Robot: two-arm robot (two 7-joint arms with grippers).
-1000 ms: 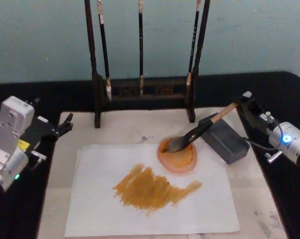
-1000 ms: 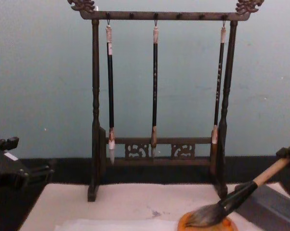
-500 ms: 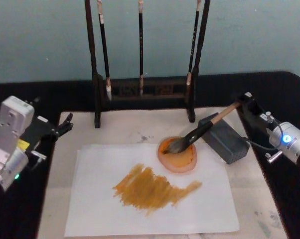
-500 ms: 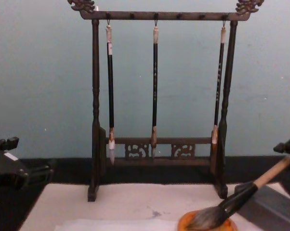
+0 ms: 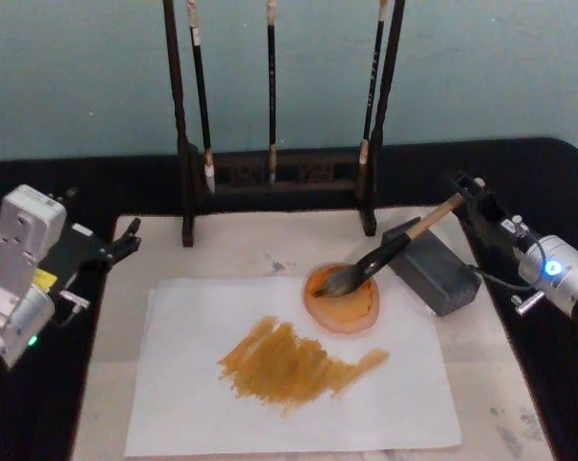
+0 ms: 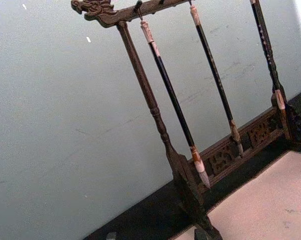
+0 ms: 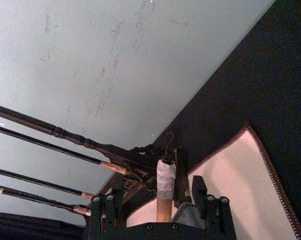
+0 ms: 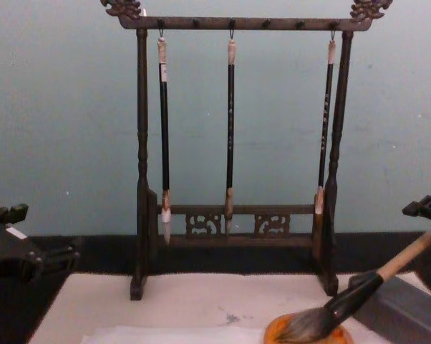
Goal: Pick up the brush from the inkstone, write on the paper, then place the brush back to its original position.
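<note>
Resting bristles-down in the orange dish (image 5: 343, 300), the brush (image 5: 385, 253) leans on the grey block (image 5: 431, 269); right tool (image 5: 469, 197) spread wide around its end, left tool (image 5: 116, 245) parked, cannot tell.

Wooden rack (image 8: 233, 236) behind mat (image 5: 222, 245), three thin brushes (image 8: 230, 129) hanging.

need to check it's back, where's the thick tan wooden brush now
In the head view the thick tan wooden brush lies right of centre, bristles in the round orange dish, handle propped across the dark grey block toward the right gripper.
</note>
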